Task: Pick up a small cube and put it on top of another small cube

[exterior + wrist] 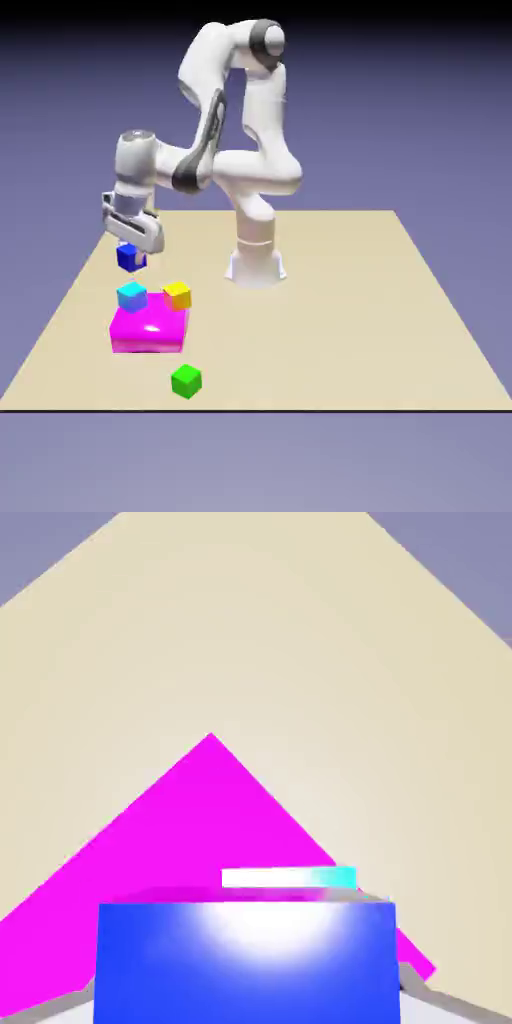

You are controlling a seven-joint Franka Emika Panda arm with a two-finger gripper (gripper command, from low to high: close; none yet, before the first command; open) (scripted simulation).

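Note:
The small dark blue cube (130, 258) hangs above the table at the exterior view's left, with my gripper (131, 256) shut on it. In the hand view the blue cube (246, 960) fills the bottom middle and hides most of my fingers. The small cyan cube (132, 295) sits on the magenta block's far left corner, a little below and toward the camera from the held cube. In the hand view only a thin strip of the cyan cube (336, 878) shows just past the blue cube's top edge.
The large magenta block (150, 328) lies flat on the tan table (330, 330) and also carries a yellow cube (177, 294) beside the cyan one. A green cube (186, 381) rests on the table nearer the front edge. The robot's base (256, 262) stands mid-table.

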